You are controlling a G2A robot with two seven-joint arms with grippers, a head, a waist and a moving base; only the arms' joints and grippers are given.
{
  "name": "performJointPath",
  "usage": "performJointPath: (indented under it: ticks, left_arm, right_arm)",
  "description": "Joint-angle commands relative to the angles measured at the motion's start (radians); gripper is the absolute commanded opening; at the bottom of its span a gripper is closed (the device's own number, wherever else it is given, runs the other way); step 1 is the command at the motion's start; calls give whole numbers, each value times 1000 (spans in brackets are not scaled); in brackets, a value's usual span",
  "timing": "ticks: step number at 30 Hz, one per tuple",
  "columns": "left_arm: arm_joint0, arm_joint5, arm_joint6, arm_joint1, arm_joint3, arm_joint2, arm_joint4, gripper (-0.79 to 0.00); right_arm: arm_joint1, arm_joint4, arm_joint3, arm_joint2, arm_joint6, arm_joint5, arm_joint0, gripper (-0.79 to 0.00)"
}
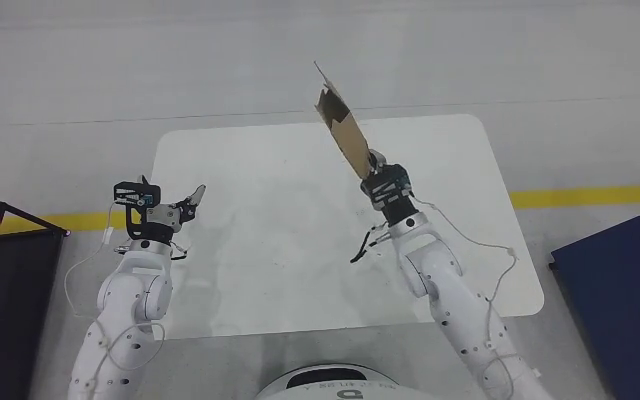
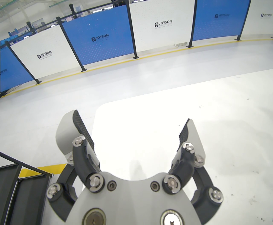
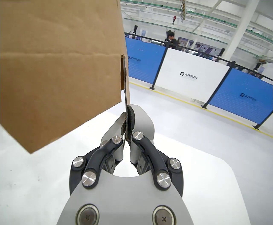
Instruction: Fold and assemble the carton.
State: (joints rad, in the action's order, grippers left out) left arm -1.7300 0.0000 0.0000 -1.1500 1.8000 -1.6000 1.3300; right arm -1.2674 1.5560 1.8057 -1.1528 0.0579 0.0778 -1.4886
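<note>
My right gripper (image 3: 128, 119) is closed tight on the lower edge of the flattened carton (image 3: 59, 70). I see the carton held up in the air, tilted over the far part of the white tabletop (image 1: 270, 260). My left gripper (image 2: 132, 127) is spread wide with nothing in it, near the tabletop's left edge and well apart from the carton.

Bright, even light filled the hall, and the roof (image 3: 213, 15) glowed pale in the right wrist view. The white surface (image 2: 149, 119) glared almost blank in the left wrist view, barely parted from the pale floor (image 2: 64, 95). Both wrist views bowed the fence panels (image 2: 102, 40) toward the edges. The carton (image 3: 59, 64) was evenly lit and matte.
</note>
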Motion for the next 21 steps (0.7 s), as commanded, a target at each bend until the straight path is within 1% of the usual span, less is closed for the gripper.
performJointPath:
  ticks: [1, 9, 10, 11, 13, 14, 15, 16, 17, 18, 19, 21]
  left_arm:
    - [0, 0, 0, 0, 0, 0, 0, 0]
    - [0, 0, 0, 0, 0, 0, 0, 0]
    - [0, -3, 0, 0, -1, 0, -8, 0]
    - [1, -29, -10, -2, -10, 1, -67, 0]
    - [16, -136, -79, -2, -30, -4, -207, 0]
    - [26, -205, -115, -2, -39, -6, -302, 0]
    - [34, -287, -171, -2, -48, -7, -416, 0]
    - [46, -386, -258, 0, -57, -4, -563, 0]
    - [65, -441, -340, 4, -69, -20, -675, 0]
    - [83, -478, -440, 9, -77, -27, -762, 0]
    - [103, -494, -530, 15, -81, -34, -828, 0]
    - [141, -508, -664, 23, -72, -37, -934, 0]
  right_arm:
    - [1, 39, 9, -14, -12, 38, -9, -785]
    - [1, 47, 11, -16, -15, 48, -12, -785]
    - [1, 47, 11, -16, -15, 48, -12, -785]
    - [1, 47, 11, -16, -15, 48, -12, -785]
    - [1, 37, -10, -20, -29, 23, -13, -785]
    - [2, 42, -28, -25, -32, 21, -7, -785]
    - [1, 59, -44, -22, -38, 21, 1, -785]
    - [0, 71, -59, -9, -41, 6, 8, -785]
    - [-1, 83, -67, 0, -41, 1, 16, -785]
    - [-2, 93, -73, 11, -40, -7, 21, -785]
    - [-3, 99, -80, 18, -37, -16, 25, -785]
    - [-3, 113, -96, 32, -29, -67, 33, -785]
